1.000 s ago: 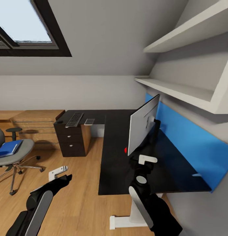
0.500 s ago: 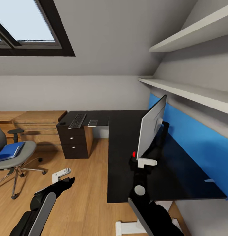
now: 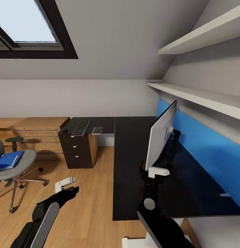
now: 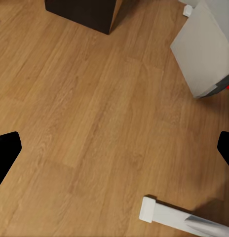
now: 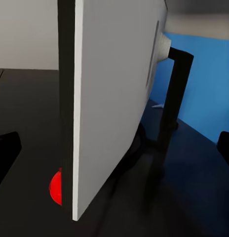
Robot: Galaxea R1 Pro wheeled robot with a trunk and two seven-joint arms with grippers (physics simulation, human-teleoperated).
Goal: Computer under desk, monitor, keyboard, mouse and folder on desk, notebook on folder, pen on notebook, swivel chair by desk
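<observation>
Standing on the black top of the desk (image 3: 130, 165), the monitor (image 3: 161, 136) was turned edge-on to the head camera, its pale grey back facing the blue wall panel (image 3: 209, 155) along the desk's long rear edge. The right gripper (image 3: 157, 171) hovered just beside the monitor's lower near corner. In the right wrist view its two dark fingertips (image 5: 6, 153) sat wide apart at the picture's sides with the monitor's edge (image 5: 75, 98) between them and untouched, a red dot (image 5: 56, 187) showing at the screen's lower corner, and the black neck (image 5: 176, 94) rising behind.

At the far end of the desk's short wing, above the black drawers (image 3: 76, 151), lay the keyboard (image 3: 80, 127), with a small flat grey thing (image 3: 97, 130) just beside it; I could not tell what that was. Beyond that end stood a low wooden shelf unit (image 3: 33, 132).

The swivel chair (image 3: 13, 162) stood on the wood floor (image 3: 85, 193), well apart from the desk, and the folder (image 3: 8, 160) lay on its grey seat.

The left gripper (image 3: 64, 184) hung over the bare floor, holding nothing; in the left wrist view its fingertips (image 4: 7, 153) were spread wide, and the computer (image 4: 206, 44) stood on the floor beyond them, next to the desk's white foot (image 4: 178, 219).
</observation>
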